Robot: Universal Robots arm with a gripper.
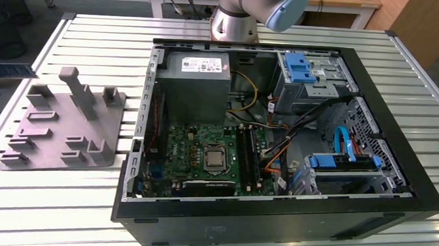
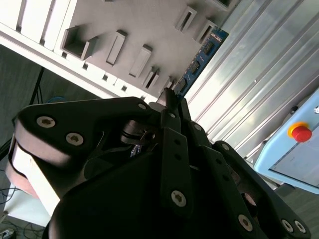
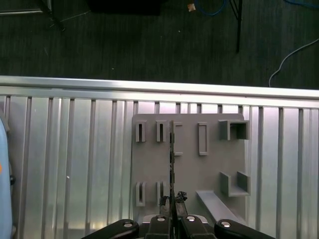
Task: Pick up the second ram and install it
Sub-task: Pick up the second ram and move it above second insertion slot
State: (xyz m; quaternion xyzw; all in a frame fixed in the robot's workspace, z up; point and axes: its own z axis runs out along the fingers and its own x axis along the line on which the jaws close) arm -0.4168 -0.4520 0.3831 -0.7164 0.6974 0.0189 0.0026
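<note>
Where the black fingers come together in the first wrist view, we see the hand (image 3: 172, 201) closed to a sliver. It pinches one end of the second ram (image 3: 172, 159), which shows there edge-on as a thin dark line reaching out from the fingertips. In the second wrist view we find the hand (image 2: 170, 102) clamped the same way, and the second ram (image 2: 202, 56) shows its flat face, a dark bluish board with black chips.

Beyond the stick lies the grey holder (image 3: 209, 164), a slab of upright pockets and slots resting on the ribbed metal bench (image 3: 75, 149). We cannot tell whether the stick's far end touches it. Past the bench edge we see dark floor (image 3: 149, 45).

On the exterior view's left, the grey holder (image 1: 54, 131) sits on the bench (image 1: 104, 38) just beside the open computer case (image 1: 274, 222), which takes the centre and right. Inside it, toward the lower middle, lies the green motherboard (image 1: 195, 150) with its long black slots (image 1: 246, 152). Farthest back, at the top centre, stands the robot arm (image 1: 248, 12).
</note>
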